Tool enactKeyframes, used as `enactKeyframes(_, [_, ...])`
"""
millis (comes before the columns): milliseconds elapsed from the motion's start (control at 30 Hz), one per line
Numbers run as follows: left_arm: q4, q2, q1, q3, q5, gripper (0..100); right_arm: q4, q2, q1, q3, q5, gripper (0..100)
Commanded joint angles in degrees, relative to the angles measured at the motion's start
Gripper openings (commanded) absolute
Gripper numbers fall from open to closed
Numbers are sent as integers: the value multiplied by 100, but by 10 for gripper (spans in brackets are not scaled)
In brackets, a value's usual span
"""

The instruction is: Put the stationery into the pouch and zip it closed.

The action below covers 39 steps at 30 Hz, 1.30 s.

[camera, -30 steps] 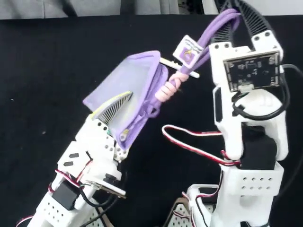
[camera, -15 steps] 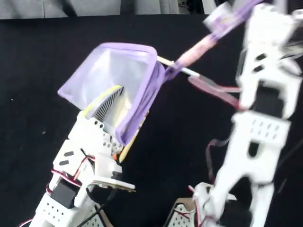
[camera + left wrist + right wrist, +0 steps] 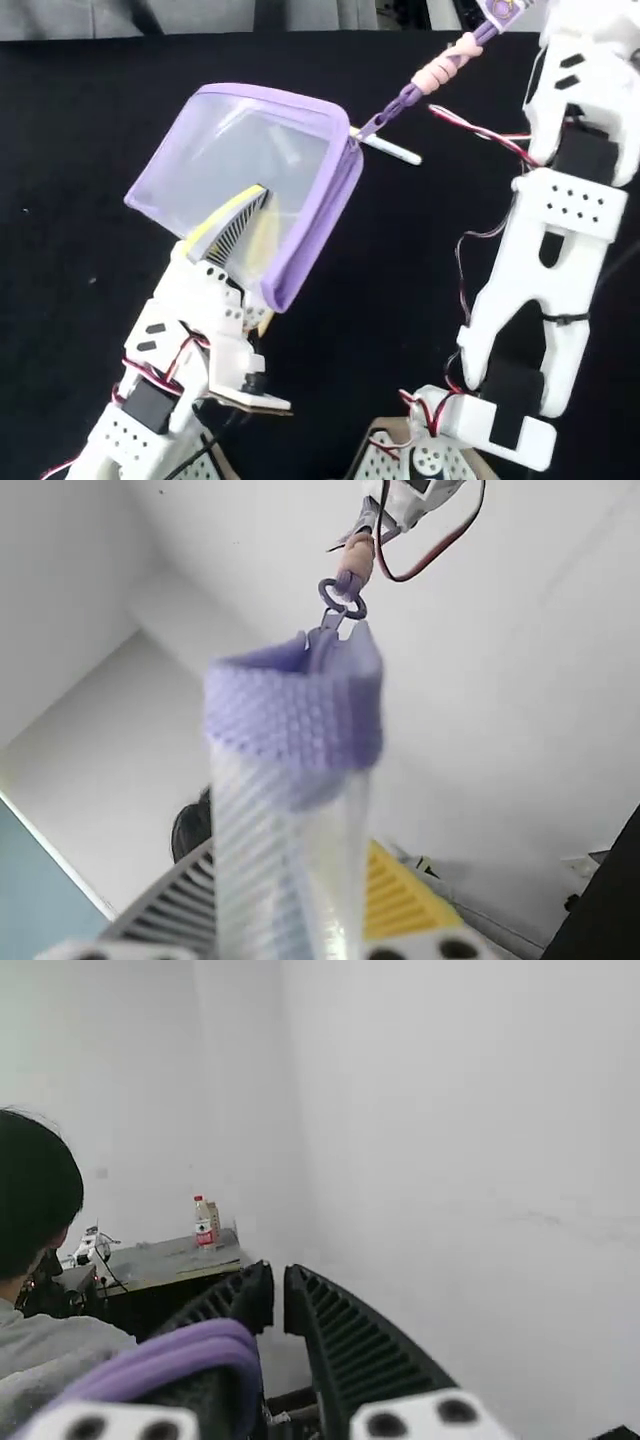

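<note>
Left gripper (image 3: 238, 225) pinches near end of translucent purple mesh pouch (image 3: 250, 170), held aloft over black worktop (image 3: 80, 120). Right gripper (image 3: 278, 1282) is pressed together on purple zip cord (image 3: 415, 90) (taut, running far right). Judgement: pull straight along zip line, left grip firm, no twisting.
</note>
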Motion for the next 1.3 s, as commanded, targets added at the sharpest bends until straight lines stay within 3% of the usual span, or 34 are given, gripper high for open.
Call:
enactKeyframes(0, [-62,-62,-233,136,281,29,1512,-233,-237,-796,826,144])
enactKeyframes(133, [-62,-62,-971,136,1231,29,2989,-646,-1090,-1165,2497,243])
enactKeyframes(200, [-62,-62,-1481,136,1820,29,3798,-875,-1653,-1305,3385,253])
enactKeyframes(300, [-53,-44,-2229,136,2892,29,4835,-1174,-2497,-1552,4097,252])
enactKeyframes(367, [220,-44,-2607,101,3604,29,5407,-1305,-2989,-1771,4237,253])
enactKeyframes(500, [1697,-70,-2914,-330,4633,29,6365,-1367,-3868,-2281,4255,255])
enactKeyframes(667, [3648,-70,-2897,-1367,5459,29,7262,-1218,-4527,-2774,4378,286])
enactKeyframes(800, [4721,-70,-2914,-1956,5820,29,7868,-936,-4870,-3020,4615,336])
enactKeyframes(1000, [4958,-70,-2985,-2097,5890,29,8519,-497,-5240,-3248,4642,397])
enactKeyframes(1133, [4949,-70,-3565,-2316,5925,29,9011,-444,-5327,-3530,4659,475])
enactKeyframes(1267, [4949,-70,-3960,-2545,5934,29,9037,-444,-5284,-3802,4651,479])
